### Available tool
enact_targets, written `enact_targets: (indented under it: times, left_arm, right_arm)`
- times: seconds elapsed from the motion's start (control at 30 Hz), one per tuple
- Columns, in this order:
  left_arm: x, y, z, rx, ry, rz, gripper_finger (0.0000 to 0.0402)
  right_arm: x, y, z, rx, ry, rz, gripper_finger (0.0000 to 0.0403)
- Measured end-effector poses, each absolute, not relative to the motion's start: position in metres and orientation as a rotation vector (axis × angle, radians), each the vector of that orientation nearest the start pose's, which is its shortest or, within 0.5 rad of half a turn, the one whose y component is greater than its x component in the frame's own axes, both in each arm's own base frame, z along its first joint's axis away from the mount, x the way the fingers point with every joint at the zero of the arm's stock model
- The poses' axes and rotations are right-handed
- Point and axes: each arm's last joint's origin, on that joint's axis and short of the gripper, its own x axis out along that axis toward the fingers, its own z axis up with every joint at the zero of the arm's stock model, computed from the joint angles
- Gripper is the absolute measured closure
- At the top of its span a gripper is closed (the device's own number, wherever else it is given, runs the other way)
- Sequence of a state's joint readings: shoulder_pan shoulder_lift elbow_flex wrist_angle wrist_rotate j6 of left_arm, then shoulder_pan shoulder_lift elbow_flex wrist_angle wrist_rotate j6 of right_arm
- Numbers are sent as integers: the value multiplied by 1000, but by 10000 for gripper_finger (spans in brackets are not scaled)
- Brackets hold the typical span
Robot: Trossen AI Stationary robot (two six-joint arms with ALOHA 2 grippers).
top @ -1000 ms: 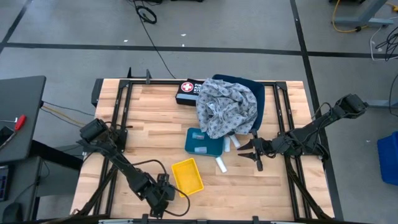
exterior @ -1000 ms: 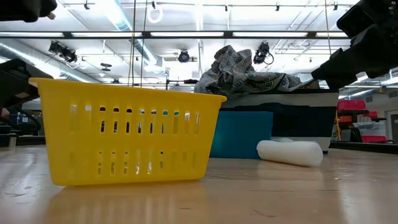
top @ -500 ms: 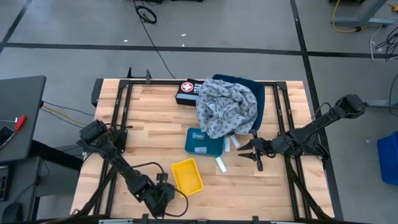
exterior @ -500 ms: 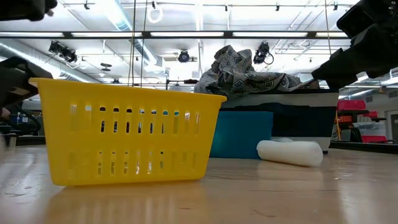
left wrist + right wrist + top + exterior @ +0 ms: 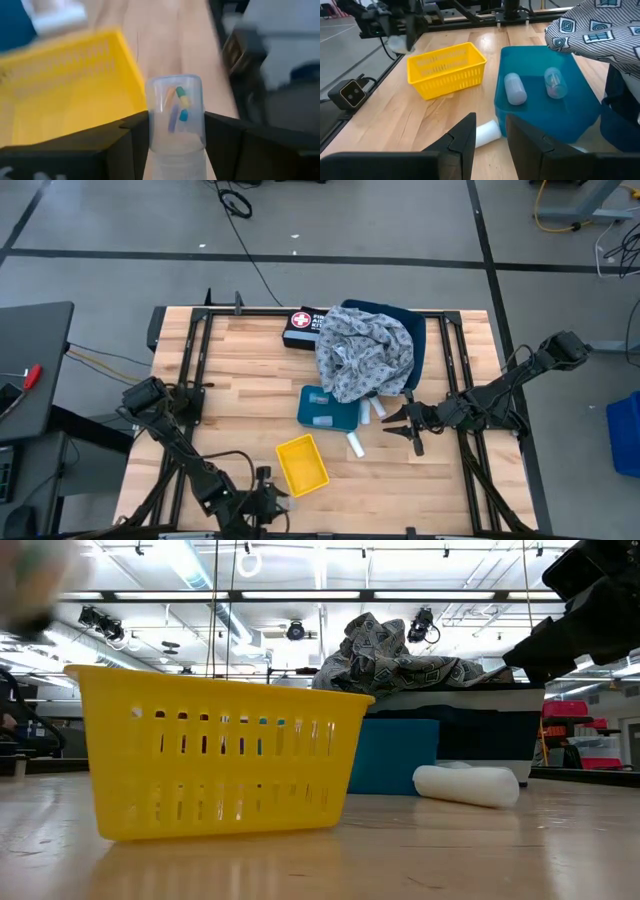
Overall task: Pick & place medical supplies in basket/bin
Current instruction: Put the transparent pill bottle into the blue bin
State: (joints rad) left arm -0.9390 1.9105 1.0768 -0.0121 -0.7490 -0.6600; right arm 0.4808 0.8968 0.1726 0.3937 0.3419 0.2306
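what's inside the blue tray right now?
The blue tray holds a see-through vial, whitish inside, and a clear vial with something small and coloured inside. The patterned cloth overhangs the tray's far end, so anything under it can't be seen.

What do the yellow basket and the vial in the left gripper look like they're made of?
Yellow basket: probably moulded plastic, glossy, with slotted walls. Vial, clamped in the left gripper: clear plastic or glass, unclear which; coloured capsules show through its wall.
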Motion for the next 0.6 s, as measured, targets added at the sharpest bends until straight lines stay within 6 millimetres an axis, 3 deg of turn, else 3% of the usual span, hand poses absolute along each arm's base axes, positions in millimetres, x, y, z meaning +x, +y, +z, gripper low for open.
enact_targets:
  times: [0.3, 0.6]
  left_arm:
    - [266, -294, 176, 69, 268, 20, 249]
    - [297, -290, 203, 41, -75, -292, 249]
  right_arm:
    - [154, 69, 162, 92, 311, 105, 289]
    - [154, 70, 162, 81, 314, 123, 289]
